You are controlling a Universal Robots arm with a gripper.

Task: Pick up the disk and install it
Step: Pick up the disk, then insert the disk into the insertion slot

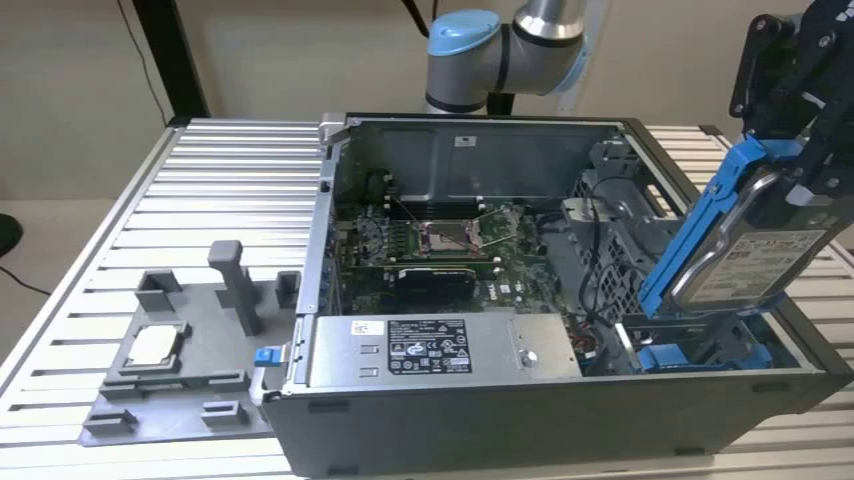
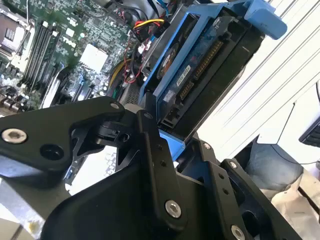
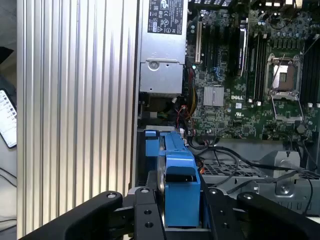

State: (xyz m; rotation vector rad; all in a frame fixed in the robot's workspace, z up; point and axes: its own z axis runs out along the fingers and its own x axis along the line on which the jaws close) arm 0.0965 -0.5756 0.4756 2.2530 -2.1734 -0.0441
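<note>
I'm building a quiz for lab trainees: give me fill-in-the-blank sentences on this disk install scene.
1. The pincer grips the disk by its ____ carrier.
2. The disk hangs tilted over the case, at the exterior view's ____ side.
3. The chip lies on the grey tray, ____ the case.
Missing words: blue; right; outside.

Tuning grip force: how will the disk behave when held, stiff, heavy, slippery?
Likely rigid: the disk hangs tilted from the gripper without sagging. Its metal body is probably heavy for its size. The blue carrier frame looks like thin plastic, so it may flex or slip when squeezed.
</note>
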